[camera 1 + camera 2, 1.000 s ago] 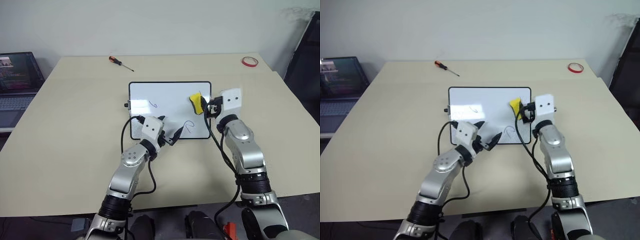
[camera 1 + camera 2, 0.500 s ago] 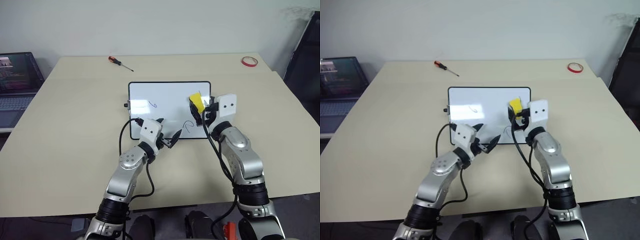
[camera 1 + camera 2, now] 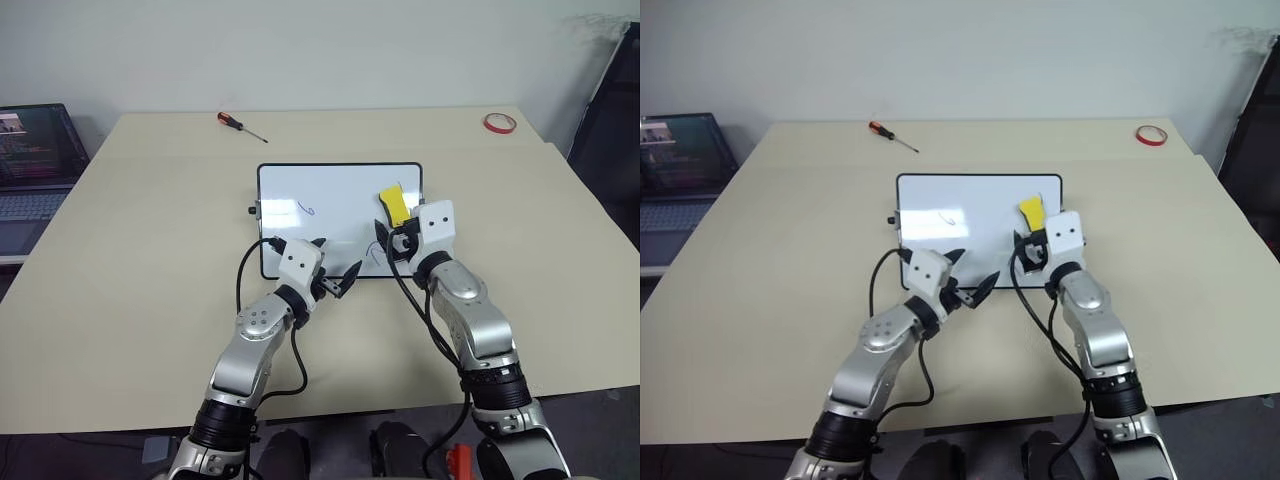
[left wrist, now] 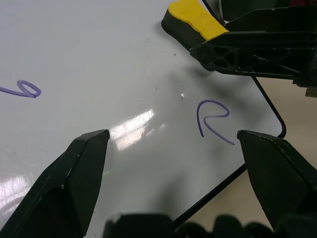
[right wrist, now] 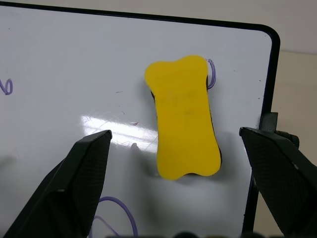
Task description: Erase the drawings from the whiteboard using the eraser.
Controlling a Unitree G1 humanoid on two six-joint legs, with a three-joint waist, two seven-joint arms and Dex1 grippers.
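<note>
Right gripper (image 3: 392, 240): the 2 black fingers are spread as wide as they go and nothing is held between them. It is seen low over the right part of the whiteboard, just short of the eraser.

Left gripper (image 3: 336, 268): its 2 fingers are also spread wide and empty, poised over the near edge of the whiteboard (whether the fingertips touch the surface cannot be told).

Eraser (image 5: 184, 117): a small yellow block with a dark underside is lying flat on the whiteboard, close to the right-hand edge. It is framed between the right gripper's open fingers in the right wrist view, apart from both of them.

Drawings: 3 thin purple pen marks are seen. 1 curly mark (image 4: 212, 120) is near the board's near right corner, between the 2 grippers. A 2nd (image 5: 211, 74) is partly hidden at the eraser's far end. A 3rd, a small loop (image 3: 309, 210), is left of the board's middle.

Whiteboard (image 3: 330, 190): a glossy white board with a thin black frame is laid flat at the middle of the table.

Table (image 3: 140, 260): a pale beige top.

Screwdriver (image 3: 241, 124): placed beyond the board, towards the far left.

Red tape roll (image 3: 499, 122): set at the far right corner.

Laptop (image 3: 35, 160): open, off the table's left side.
</note>
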